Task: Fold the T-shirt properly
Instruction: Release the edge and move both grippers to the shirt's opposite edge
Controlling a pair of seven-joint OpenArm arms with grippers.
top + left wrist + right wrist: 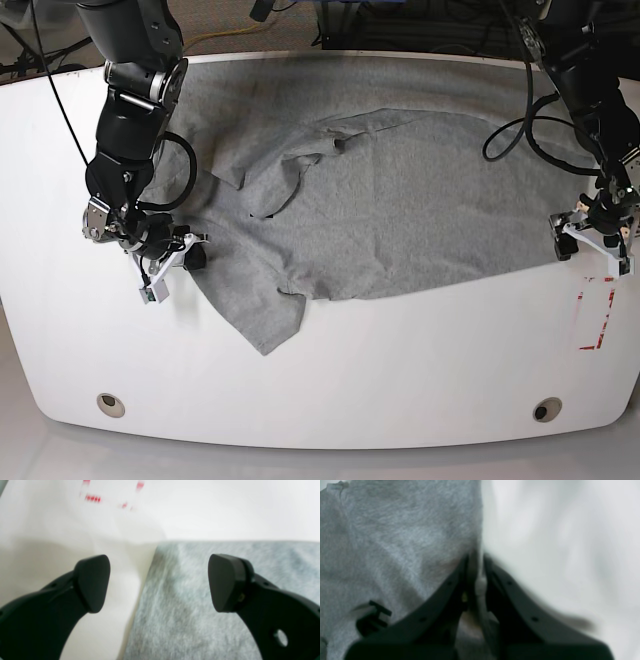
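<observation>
Closest to the left wrist lens we see two black fingers point(93, 583) of the left gripper point(158, 582), spread wide with nothing between them; a corner of the T-shirt point(212, 600) lies under the gap, beside bare white table point(225, 510). This view shows the red marks point(92, 498) as blurred dashes on the table.

From the right wrist view we note the right gripper point(475, 562) closed tight, pinching a thin fold of the T-shirt's point(382, 542) edge between its jaws. A black clip-like shape point(373, 620) at lower left is too blurred for us to identify.

Only the base view gives the whole layout: one T-shirt point(400, 210), grey, rumpled and spread across the table's point(330, 390) far half, one flap trailing toward the near edge. We count two arms, left gripper point(590, 235) at the shirt's right edge, right gripper point(165, 262) at its left edge. Two round holes point(111, 404) sit near the table's front edge, and one red outline point(596, 312).
</observation>
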